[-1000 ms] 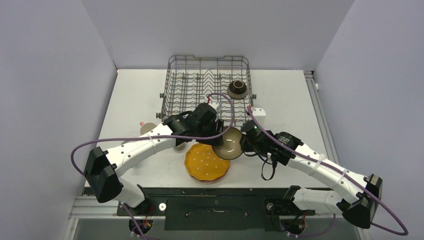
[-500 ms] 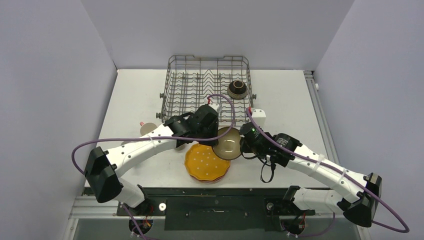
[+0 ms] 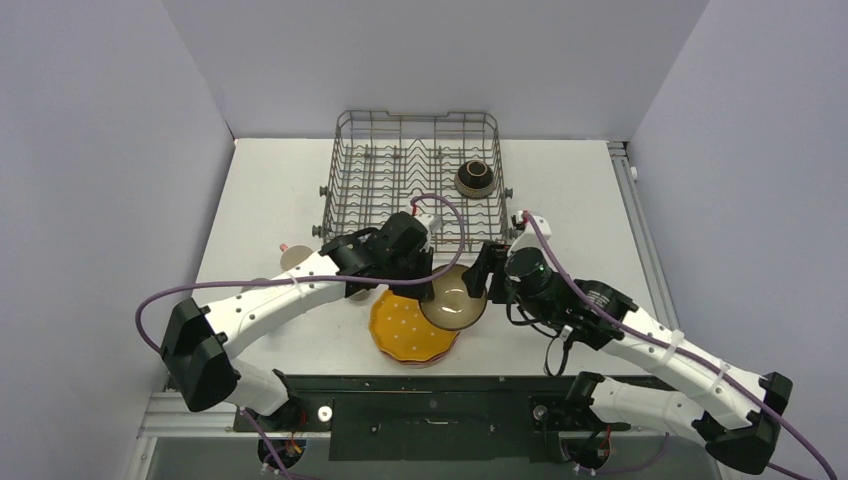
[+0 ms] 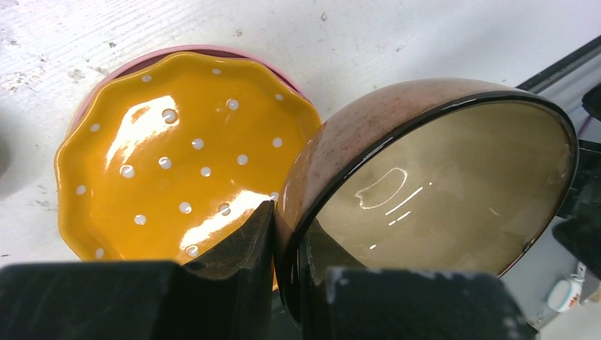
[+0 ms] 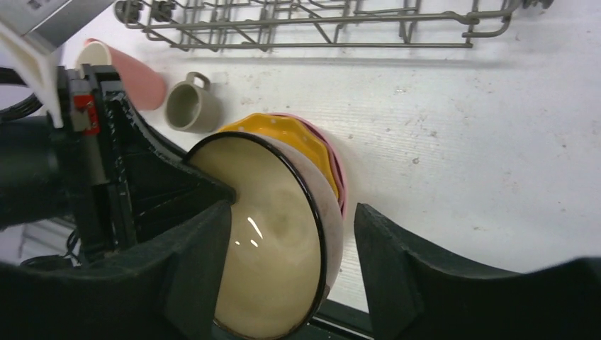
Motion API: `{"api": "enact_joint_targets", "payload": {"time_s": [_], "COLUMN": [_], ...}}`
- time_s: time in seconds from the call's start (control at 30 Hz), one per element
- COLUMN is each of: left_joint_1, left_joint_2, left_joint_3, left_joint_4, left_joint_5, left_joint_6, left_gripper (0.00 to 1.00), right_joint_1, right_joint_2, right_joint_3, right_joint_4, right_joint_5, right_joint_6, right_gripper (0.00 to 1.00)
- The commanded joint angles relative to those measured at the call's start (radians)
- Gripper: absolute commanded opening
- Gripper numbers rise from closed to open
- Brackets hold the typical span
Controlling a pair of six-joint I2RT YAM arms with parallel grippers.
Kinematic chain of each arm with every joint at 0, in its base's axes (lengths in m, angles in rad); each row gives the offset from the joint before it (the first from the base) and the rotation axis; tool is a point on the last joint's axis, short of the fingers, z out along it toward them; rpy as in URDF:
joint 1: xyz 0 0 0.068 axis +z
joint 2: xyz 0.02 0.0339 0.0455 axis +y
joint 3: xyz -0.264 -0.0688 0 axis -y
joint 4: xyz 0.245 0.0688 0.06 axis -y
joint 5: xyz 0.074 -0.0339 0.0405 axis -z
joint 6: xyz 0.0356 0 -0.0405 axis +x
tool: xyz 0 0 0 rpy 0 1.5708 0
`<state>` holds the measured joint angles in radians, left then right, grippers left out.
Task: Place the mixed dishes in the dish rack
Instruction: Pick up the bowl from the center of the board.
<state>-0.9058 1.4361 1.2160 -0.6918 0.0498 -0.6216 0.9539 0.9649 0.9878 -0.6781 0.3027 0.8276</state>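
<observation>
at the far left of the white table (image 3: 270, 190), a pink ceramic cup (image 5: 135, 81) and a small grey-green cup with a handle (image 5: 190, 106) sit just beside each other, both outside the rack.

next is the left gripper (image 4: 287, 248). its claw is closed on the rim of the round terracotta bowl (image 4: 425, 184), which has a black edge and a cream glaze inside. one finger is on the outer wall and one is inside. the bowl is tilted almost on its edge above the scalloped orange-yellow plate with white dots (image 4: 177, 163), which rests on a pink plate (image 4: 198, 49). i cannot tell if the bowl's lower edge touches the plate.

to the right, the right gripper (image 5: 290, 234) has its jaws wide apart, both at the bowl's right edge, gripping nothing.

behind them stands the large grey wire dish rack (image 3: 400, 165), with a dark brown bowl (image 3: 474, 178) inside at its right.

i think the danger is the thin pinch on a smooth glazed rim. if the heavy bowl turns or slips, it will probably fall on the plates and chip them. the right claw is very near, so a sideways move could knock the bowl loose. on the way to the rack, the low side of the bowl may catch the near wire wall.
</observation>
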Motion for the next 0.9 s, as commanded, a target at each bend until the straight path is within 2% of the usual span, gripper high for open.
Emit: {"api": "enact_joint_targets", "payload": {"time_s": [0.0,0.1,0.33,0.53,0.87], "left_joint_1": [0.031,0.060,0.113,0.151,0.183], "left_joint_2": [-0.093,-0.111,-0.144,-0.163,-0.176], "left_joint_3": [0.014,0.005,-0.016,-0.032,-0.026], "left_joint_4": [0.150,0.173,0.215,0.250,0.278], "left_joint_5": [0.135,0.189,0.291,0.372,0.426], "left_joint_6": [-0.018,-0.025,-0.039,-0.056,-0.070], "left_gripper": [0.00,0.00,0.00,0.00,0.00], "right_joint_1": [-0.016,-0.028,-0.057,-0.128,-0.165], "right_joint_2": [-0.093,-0.133,-0.220,-0.264,-0.282], "right_joint_3": [-0.055,-0.079,-0.137,-0.215,-0.322], "right_joint_4": [0.104,0.113,0.177,0.308,0.481], "right_joint_5": [-0.066,-0.092,-0.213,-0.390,-0.494], "right_joint_6": [0.036,0.059,0.106,0.164,0.305], "right_gripper": [0.62,0.67,0.71,0.76,0.82]}}
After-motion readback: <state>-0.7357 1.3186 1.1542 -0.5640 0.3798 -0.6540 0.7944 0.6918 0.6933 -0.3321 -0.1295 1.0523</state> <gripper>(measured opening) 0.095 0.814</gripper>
